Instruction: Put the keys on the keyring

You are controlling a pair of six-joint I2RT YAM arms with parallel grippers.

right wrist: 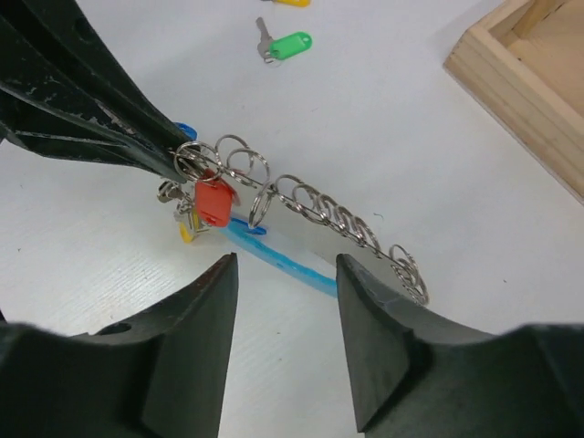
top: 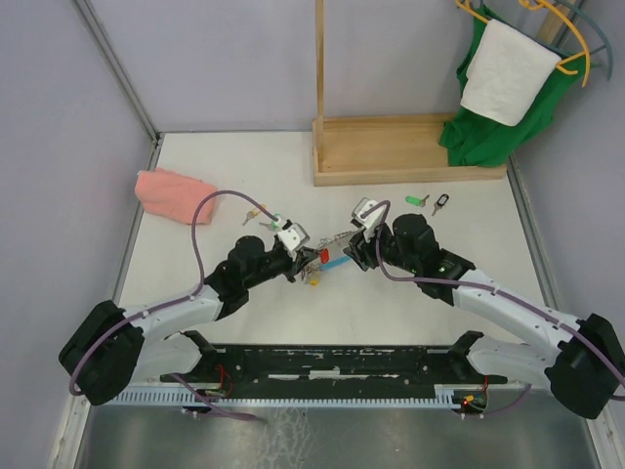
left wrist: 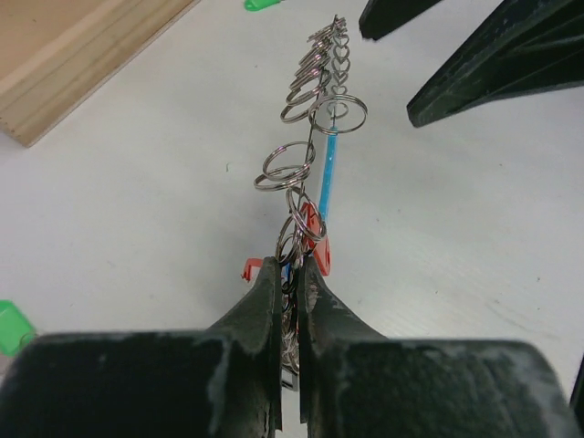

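Observation:
The keyring (top: 333,241) is a silvery wire strung with small split rings, a red tag (left wrist: 315,239) and a blue strip (left wrist: 328,173). My left gripper (top: 310,258) is shut on its keyed end (left wrist: 290,265), holding it well above the table. The ring row (right wrist: 315,205) runs toward my right gripper (top: 353,247), which is open (right wrist: 285,265) with the row's far end beside its right finger. A green-headed key (top: 417,200) and a black-headed key (top: 441,203) lie by the wooden stand. Another green key (right wrist: 287,44) and a yellow one (top: 256,213) lie beyond the left gripper.
A wooden stand base (top: 410,151) with an upright post sits at the back. A pink cloth (top: 174,195) lies at the left. A green garment and a white towel (top: 508,73) hang at the back right. Walls close in both sides.

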